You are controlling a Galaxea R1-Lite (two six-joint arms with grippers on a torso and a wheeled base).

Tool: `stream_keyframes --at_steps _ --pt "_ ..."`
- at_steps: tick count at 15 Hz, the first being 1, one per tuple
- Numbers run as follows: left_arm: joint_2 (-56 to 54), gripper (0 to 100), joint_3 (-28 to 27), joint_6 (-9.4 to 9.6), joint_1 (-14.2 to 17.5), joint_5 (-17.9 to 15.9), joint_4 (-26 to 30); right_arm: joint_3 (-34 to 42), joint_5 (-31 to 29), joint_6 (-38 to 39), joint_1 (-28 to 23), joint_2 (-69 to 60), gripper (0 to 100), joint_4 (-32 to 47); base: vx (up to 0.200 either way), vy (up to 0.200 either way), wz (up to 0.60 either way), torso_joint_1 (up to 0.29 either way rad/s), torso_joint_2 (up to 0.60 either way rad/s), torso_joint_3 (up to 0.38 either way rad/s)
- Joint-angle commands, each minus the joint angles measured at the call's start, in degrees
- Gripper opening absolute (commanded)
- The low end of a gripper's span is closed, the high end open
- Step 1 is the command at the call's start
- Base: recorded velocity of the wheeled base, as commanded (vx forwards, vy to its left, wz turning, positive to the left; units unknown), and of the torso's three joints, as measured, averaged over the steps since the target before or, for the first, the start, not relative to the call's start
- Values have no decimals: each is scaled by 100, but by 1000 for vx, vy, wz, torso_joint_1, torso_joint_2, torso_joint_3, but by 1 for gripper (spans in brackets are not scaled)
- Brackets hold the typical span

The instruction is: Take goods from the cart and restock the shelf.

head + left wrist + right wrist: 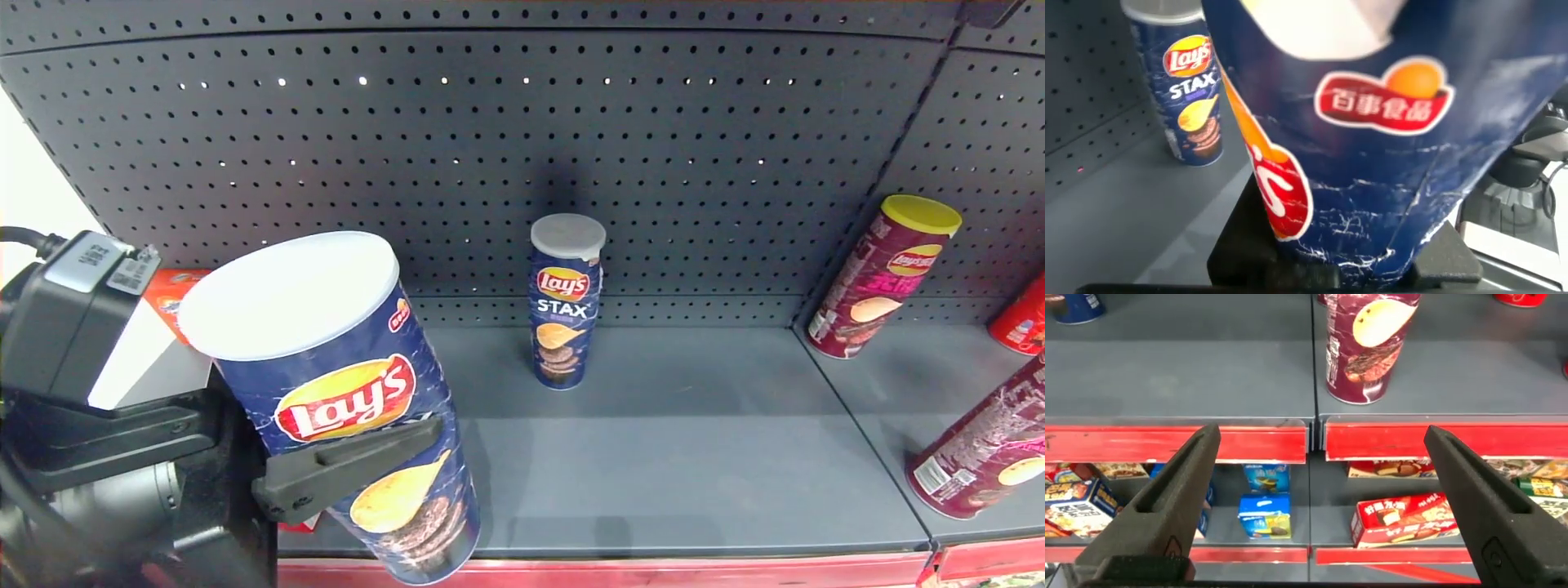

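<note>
Grip: your left gripper is clamped across the waist of the blue can, one finger showing over its label.
Can: it hangs tilted, base right at the red rail on the shelf front; you can't tell whether it touches.
Ahead: a second blue can stands upright, well beyond the gripper, against the back panel.
Right gripper: fingers spread wide, holding nothing, facing the rail with a maroon can just beyond it.
Risk: set down at this tilt, the can likely tips or rolls off the lip; level it first.
Risk: a low base could catch the rail and twist in your grip.
</note>
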Motion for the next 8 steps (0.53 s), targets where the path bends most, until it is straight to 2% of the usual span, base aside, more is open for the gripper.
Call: stream_keyframes --at_steps 1,3,4,6,8 --pt "-1 0 -2 0 46 6 0 0 2 -3 4 6 100 -2 0 0 0 0 0 0" --pt "-45 0 51 0 116 6 0 -9 81 -30 144 314 100 -2 0 0 0 0 0 0" --pt "-36 0 33 0 116 6 0 -659 424 85 276 762 100 -134 0 0 0 0 0 0" --pt "-36 0 86 9 72 -11 -9 -1538 741 401 390 2010 100 -195 0 0 0 0 0 0" --pt "-19 0 33 0 107 -2 0 -2118 1259 -30 786 2361 100 60 0 0 0 0 0 0"
